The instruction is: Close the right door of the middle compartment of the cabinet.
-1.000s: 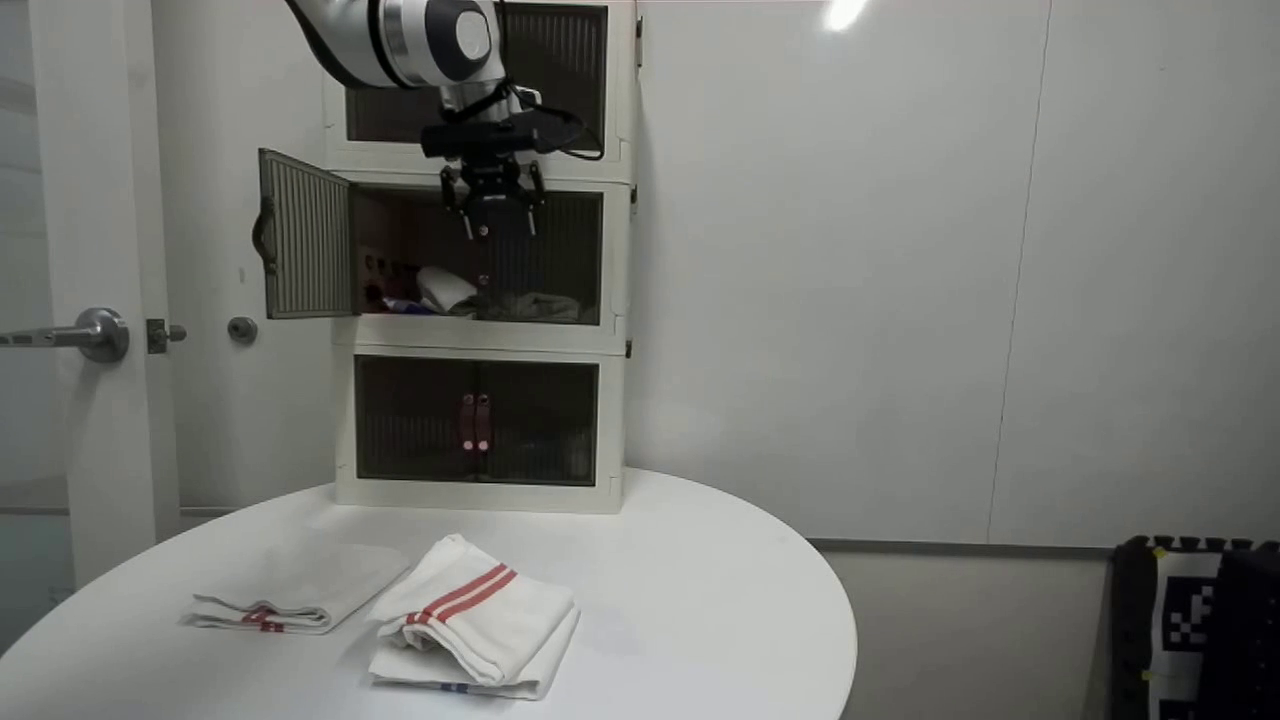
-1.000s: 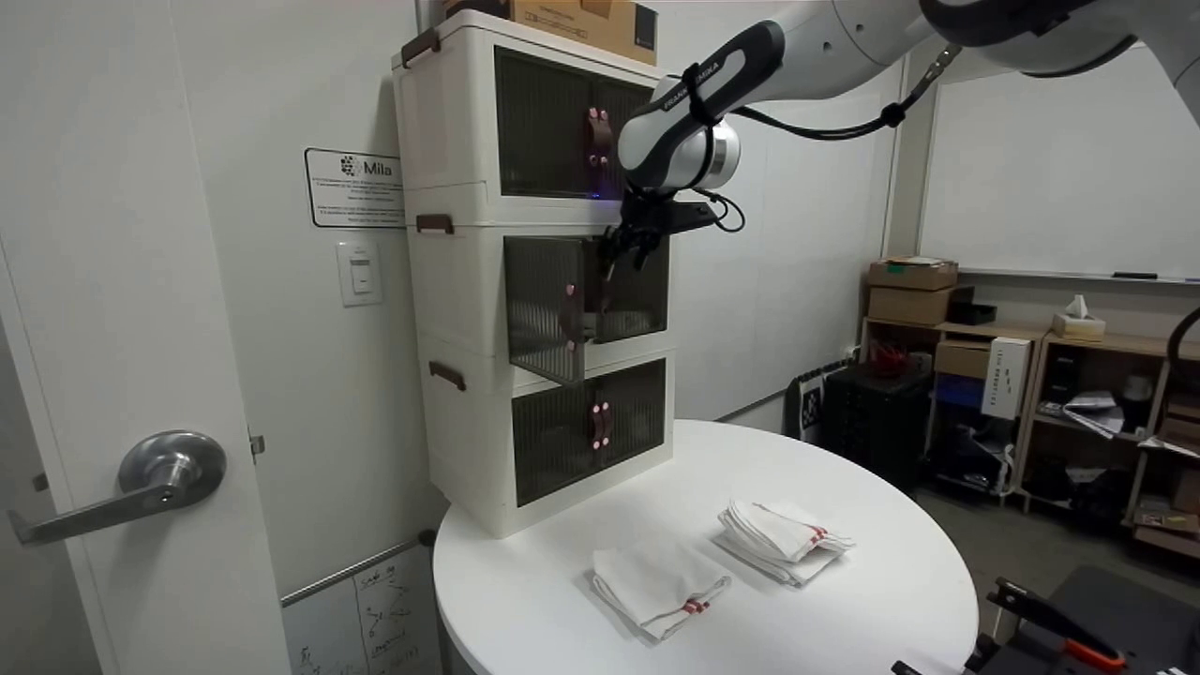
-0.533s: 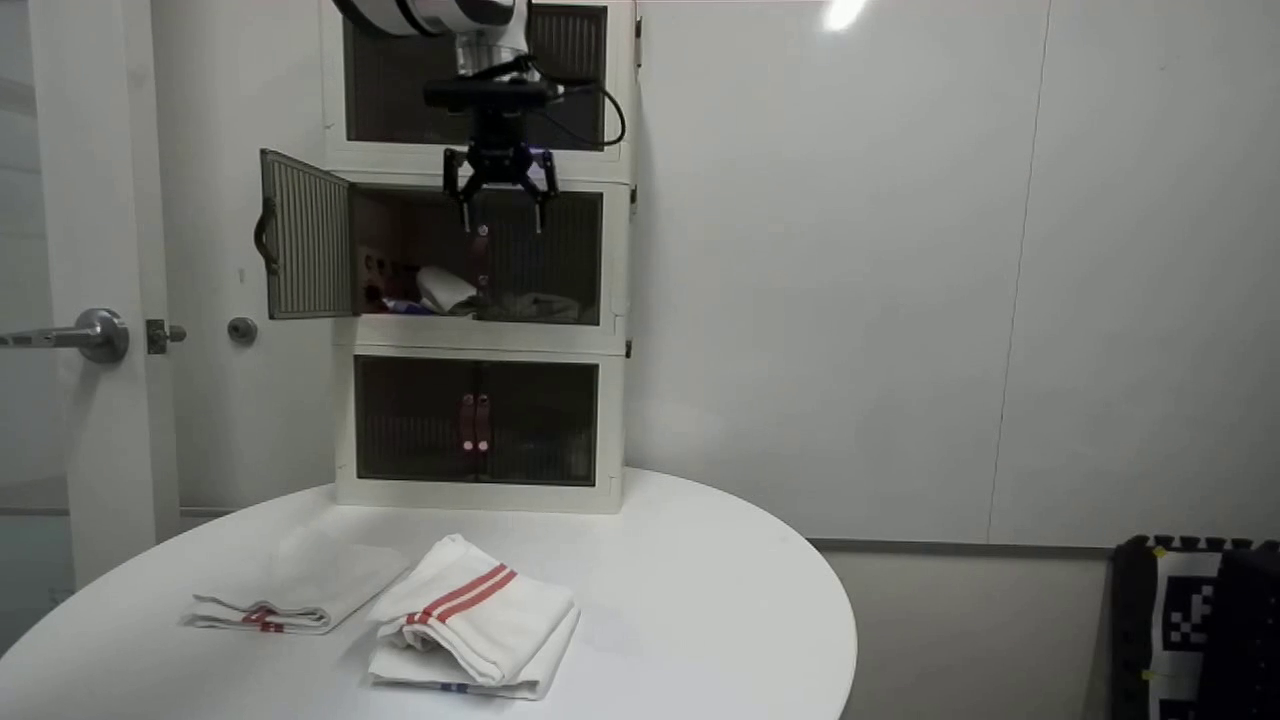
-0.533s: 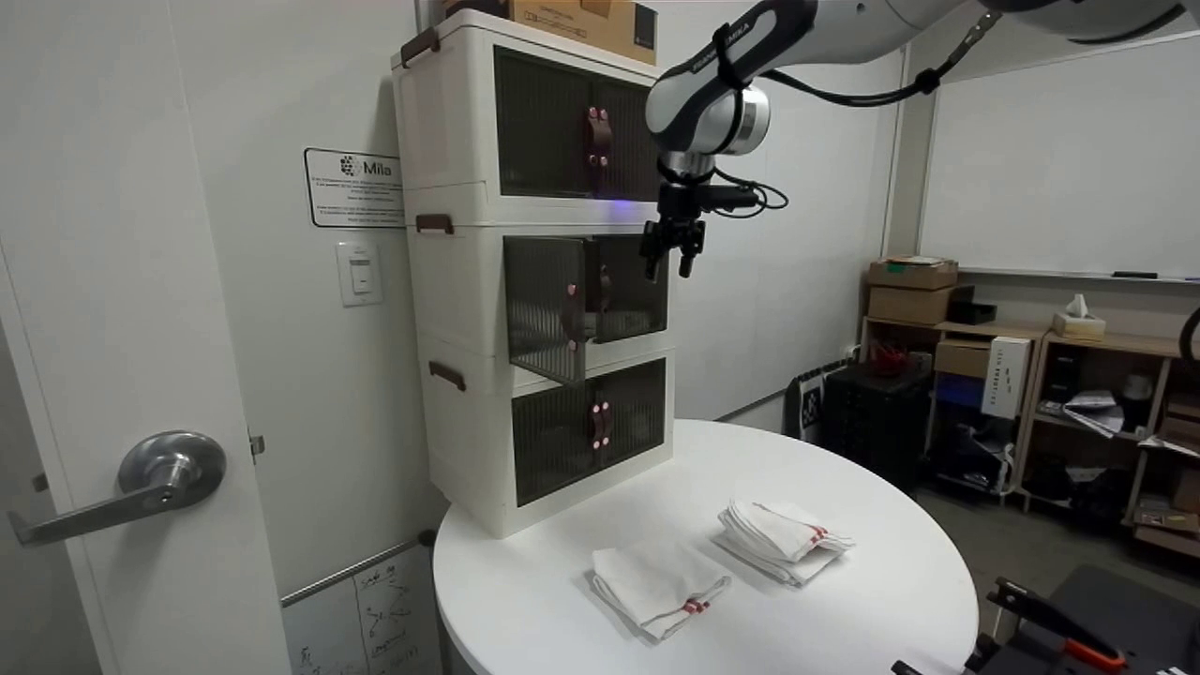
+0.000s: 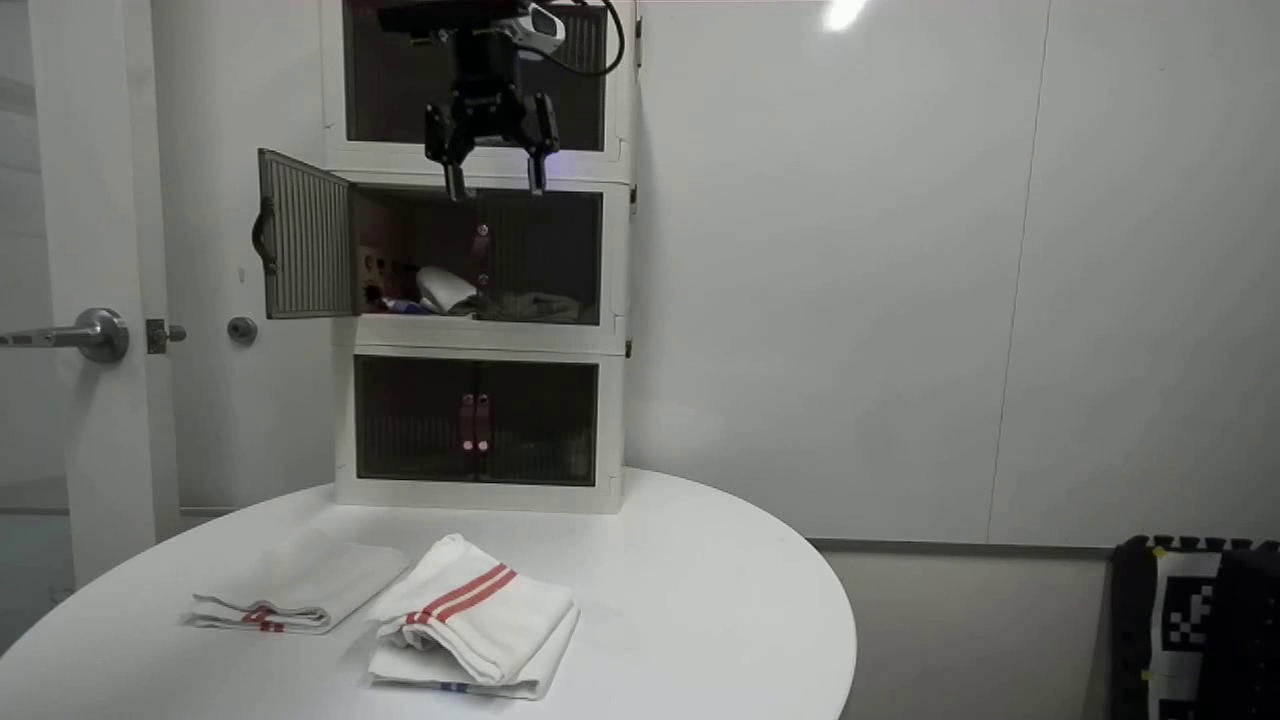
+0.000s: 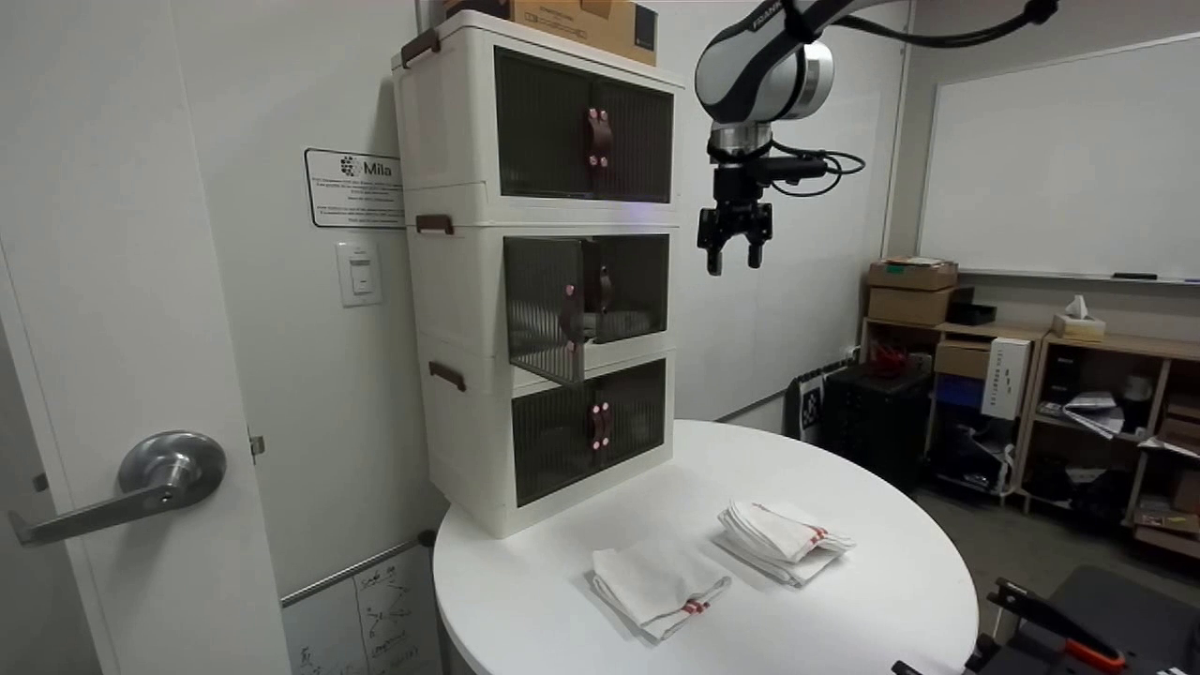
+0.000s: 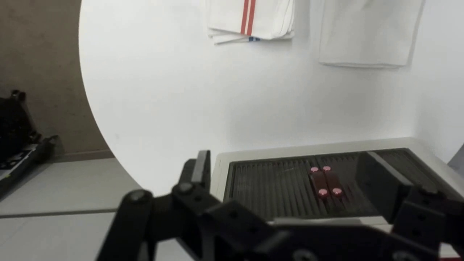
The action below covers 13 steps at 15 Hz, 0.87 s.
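In an exterior view, the arm (image 6: 750,84) enters from the upper right, its wrist (image 6: 741,141) directed straight down. The gripper (image 6: 735,260) hangs below it, right of centre and above mid-height, jaws parted. In an exterior view, fingers (image 5: 537,175) point downward left of centre near the top; the frame edge crops the arm. In the wrist view, both fingers extend from the lower edge, widely separated.

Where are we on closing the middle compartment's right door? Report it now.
Done: the right door looks shut, flush in the cabinet.
In hand: nothing; the fingers hang apart, clear of it.
Left: apparently nothing; the left door stands open, but that's outside this job.
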Available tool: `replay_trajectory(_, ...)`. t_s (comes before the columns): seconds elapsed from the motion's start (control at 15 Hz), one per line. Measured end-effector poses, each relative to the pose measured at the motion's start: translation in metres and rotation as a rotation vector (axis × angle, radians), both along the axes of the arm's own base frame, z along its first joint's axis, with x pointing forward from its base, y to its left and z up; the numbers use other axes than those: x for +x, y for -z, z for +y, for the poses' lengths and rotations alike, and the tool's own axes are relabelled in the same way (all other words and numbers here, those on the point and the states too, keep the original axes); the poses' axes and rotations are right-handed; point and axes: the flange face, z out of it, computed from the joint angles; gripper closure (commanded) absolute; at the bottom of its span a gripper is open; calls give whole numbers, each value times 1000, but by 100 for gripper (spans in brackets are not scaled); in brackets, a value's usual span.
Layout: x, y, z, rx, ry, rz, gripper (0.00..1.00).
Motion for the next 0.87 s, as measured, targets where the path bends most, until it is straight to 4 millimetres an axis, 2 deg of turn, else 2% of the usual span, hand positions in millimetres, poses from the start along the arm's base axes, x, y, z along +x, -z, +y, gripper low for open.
replay_trajectory(0.27,-49,-11,17,90,-66,98,0)
replay_trajectory(0.6,-96,-38,22,158,-162,128,0)
replay_trajectory(0.73,-100,-42,22,157,-164,121,0)
replay_trajectory(0.87,-98,-38,22,158,-163,128,0)
